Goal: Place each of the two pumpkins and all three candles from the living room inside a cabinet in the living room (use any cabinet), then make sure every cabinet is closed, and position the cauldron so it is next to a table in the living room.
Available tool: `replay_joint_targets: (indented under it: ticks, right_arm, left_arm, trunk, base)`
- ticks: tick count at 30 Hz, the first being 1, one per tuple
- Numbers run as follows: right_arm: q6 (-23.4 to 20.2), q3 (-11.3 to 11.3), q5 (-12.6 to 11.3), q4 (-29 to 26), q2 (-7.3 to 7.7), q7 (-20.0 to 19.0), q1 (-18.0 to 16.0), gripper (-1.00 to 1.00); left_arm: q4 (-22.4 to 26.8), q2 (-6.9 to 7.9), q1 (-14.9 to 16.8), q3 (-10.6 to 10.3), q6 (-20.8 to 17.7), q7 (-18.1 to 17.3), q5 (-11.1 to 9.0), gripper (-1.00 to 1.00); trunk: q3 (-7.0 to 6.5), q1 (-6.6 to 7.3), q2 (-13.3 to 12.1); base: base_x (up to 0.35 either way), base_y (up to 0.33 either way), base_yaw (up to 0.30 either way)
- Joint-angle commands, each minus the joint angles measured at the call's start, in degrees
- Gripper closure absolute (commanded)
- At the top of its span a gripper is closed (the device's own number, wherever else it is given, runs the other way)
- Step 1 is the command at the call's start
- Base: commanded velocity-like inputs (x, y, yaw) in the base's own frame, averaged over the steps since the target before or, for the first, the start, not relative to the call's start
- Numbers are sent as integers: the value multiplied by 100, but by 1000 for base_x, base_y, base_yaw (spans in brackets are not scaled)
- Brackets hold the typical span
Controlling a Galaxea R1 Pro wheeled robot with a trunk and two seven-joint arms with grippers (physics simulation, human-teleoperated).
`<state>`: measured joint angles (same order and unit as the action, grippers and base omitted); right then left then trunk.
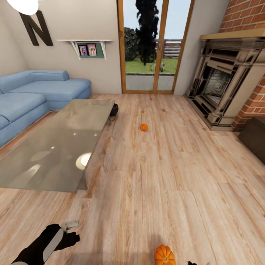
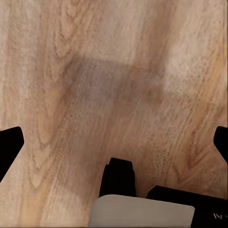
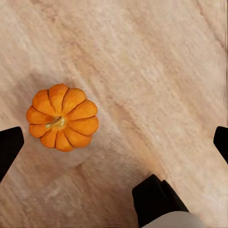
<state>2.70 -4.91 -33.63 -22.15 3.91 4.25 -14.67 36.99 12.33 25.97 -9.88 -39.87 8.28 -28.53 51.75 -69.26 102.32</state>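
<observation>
The right gripper (image 3: 114, 142) hangs wide open over the wood floor (image 3: 156, 61), and the near pumpkin (image 3: 62, 117) sits below it, off to one side, not touched. The left gripper (image 2: 114, 142) is spread open too, with nothing in it. The pumpkin looks small, light, hard and bumpy; I would pinch its round sides. 1 more pumpkin (image 1: 144, 127) lies far off. The cauldron (image 1: 114, 109) peeks from behind the glass table (image 1: 55, 147), mostly hidden.
</observation>
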Motion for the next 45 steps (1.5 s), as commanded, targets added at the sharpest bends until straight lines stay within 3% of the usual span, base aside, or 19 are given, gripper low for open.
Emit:
replay_joint_targets:
  ticks: [1, 7, 8, 10, 13, 18, 24, 26, 31, 37, 45]
  right_arm:
    - [1, -173, -1, 0, 8, -76, 0, -100]
    - [2, -871, -10, 8, 150, -906, -2, -100]
    - [4, -1095, -11, 21, 195, -1182, -2, -100]
    - [15, -1329, -8, 91, 221, -1385, -1, -100]
    - [268, -1471, -4, 207, 211, -1480, -2, -100]
    - [883, -1499, 16, 260, 143, -1467, -3, -100]
    - [699, -1535, -19, 284, 134, -1344, -82, -100]
    - [571, -1540, -18, 296, 114, -1281, -343, -100]
    - [524, -1524, 13, 309, 36, -1278, -569, -100]
    - [449, -1509, 73, 293, 44, -1267, -637, -100]
    - [509, -1485, 56, 284, 48, -1523, -642, -100]
  left_arm:
    - [7, 1, 2, 68, -29, -112, -4, -100]
    - [17, 35, -3, 420, -287, -900, -9, -100]
    - [18, 68, -4, 610, -415, -1183, -6, -100]
    - [19, 155, -4, 917, -529, -1531, -5, -100]
    - [17, 256, -3, 1246, -699, -1962, -2, -100]
    - [18, 355, -4, 1395, -1020, -2569, -2, -100]
    - [19, 356, -2, 1393, -1209, -2713, -9, -100]
    - [19, 362, -3, 1398, -1267, -2762, -11, -100]
    - [4, 372, -4, 1400, -1291, -3107, -8, -100]
    - [-6, 381, -3, 1401, -1295, -3472, 21, -100]
    - [-28, 380, -4, 1392, -1298, -3549, -10, -100]
  trunk:
    - [19, -23, 42]
    - [126, -154, 282]
    - [144, -176, 322]
    - [180, -220, 403]
    - [234, -286, 523]
    - [324, -396, 723]
    - [431, -528, 964]
    - [467, -572, 1044]
    - [557, -682, 1245]
    - [665, -813, 1485]
    - [808, -989, 1806]
  base:
    - [0, 0, 0]
    - [0, 0, 0]
    - [0, 0, 0]
    - [0, 0, 0]
    - [0, 0, 0]
    - [0, 0, 0]
    - [0, 0, 0]
    - [0, 0, 0]
    - [0, 0, 0]
    - [0, 0, 0]
    - [0, 0, 0]
